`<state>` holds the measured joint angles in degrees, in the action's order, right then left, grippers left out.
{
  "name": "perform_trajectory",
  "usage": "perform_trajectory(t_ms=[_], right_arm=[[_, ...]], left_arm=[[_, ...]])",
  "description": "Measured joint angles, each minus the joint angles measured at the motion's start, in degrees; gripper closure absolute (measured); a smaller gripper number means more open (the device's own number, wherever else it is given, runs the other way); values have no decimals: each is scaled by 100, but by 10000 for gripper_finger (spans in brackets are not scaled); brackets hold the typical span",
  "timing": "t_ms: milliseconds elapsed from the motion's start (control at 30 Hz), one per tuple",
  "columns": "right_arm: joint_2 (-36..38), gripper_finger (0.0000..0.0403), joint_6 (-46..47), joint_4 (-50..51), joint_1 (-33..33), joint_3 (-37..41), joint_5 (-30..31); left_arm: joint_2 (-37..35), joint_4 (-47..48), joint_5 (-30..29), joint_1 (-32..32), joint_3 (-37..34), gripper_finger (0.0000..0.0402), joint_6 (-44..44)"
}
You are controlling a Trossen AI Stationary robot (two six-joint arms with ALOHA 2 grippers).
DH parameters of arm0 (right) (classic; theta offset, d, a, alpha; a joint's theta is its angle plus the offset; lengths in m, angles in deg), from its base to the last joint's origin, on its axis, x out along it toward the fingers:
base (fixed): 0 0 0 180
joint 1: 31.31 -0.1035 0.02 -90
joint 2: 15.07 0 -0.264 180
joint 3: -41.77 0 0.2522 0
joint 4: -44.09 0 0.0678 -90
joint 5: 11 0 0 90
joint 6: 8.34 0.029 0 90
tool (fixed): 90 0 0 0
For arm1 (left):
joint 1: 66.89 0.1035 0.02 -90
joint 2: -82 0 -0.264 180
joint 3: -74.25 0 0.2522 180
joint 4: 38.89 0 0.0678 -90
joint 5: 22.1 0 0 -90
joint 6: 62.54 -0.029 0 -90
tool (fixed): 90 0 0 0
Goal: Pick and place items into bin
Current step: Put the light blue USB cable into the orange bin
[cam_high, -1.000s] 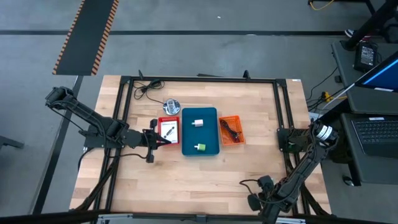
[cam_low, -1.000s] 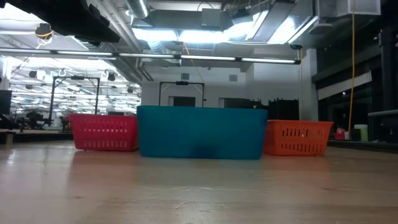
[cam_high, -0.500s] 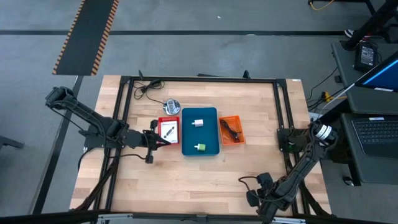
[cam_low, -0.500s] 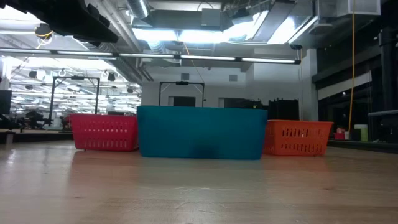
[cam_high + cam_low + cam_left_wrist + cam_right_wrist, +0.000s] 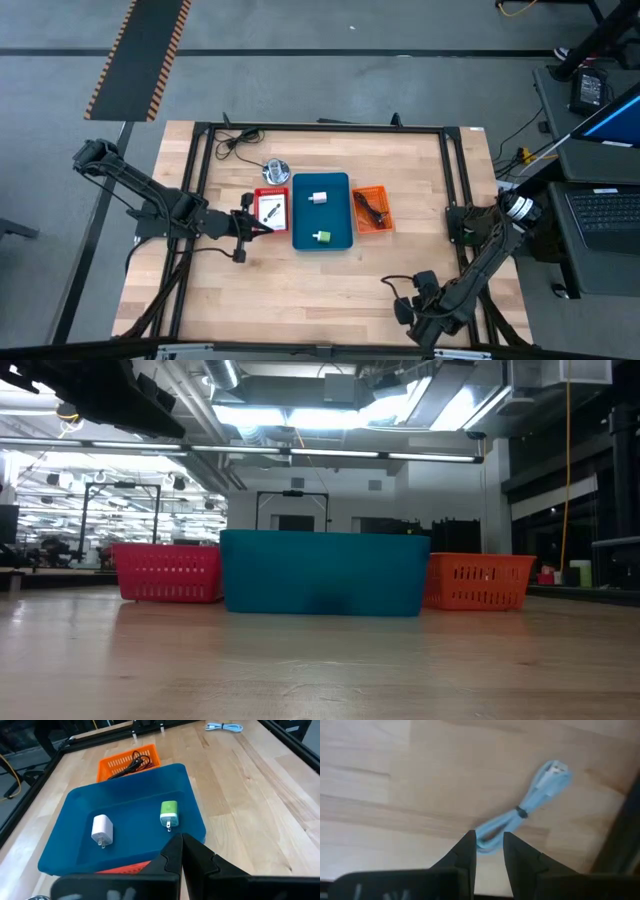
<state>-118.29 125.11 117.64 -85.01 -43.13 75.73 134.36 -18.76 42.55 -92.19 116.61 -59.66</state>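
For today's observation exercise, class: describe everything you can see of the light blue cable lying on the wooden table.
The light blue cable is a short, thin, glossy cord folded into a narrow bundle and cinched near its middle by a small dark tie. A pale, whitish connector pokes out of one end; the other end forms loops. It lies flat on the bare wooden table, resting on nothing else. The right tool hovers just before its looped end, fingers slightly parted, not gripping it.

A shiny silver round object [image 5: 276,170] sits on the wooden surface [image 5: 330,290]; a laptop [image 5: 605,212] rests on a side desk [image 5: 560,90].
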Motion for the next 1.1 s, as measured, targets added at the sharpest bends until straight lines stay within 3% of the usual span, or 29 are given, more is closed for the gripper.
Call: perform_trajectory(t_ms=[433,1100], right_arm=[[-26,325,96,-189,68,132,-583],[-429,325,-4,-483,-12,132,-909]], left_arm=[[2,118,-2,0,0,400,-69],[2,118,-2,0,0,398,-67]])
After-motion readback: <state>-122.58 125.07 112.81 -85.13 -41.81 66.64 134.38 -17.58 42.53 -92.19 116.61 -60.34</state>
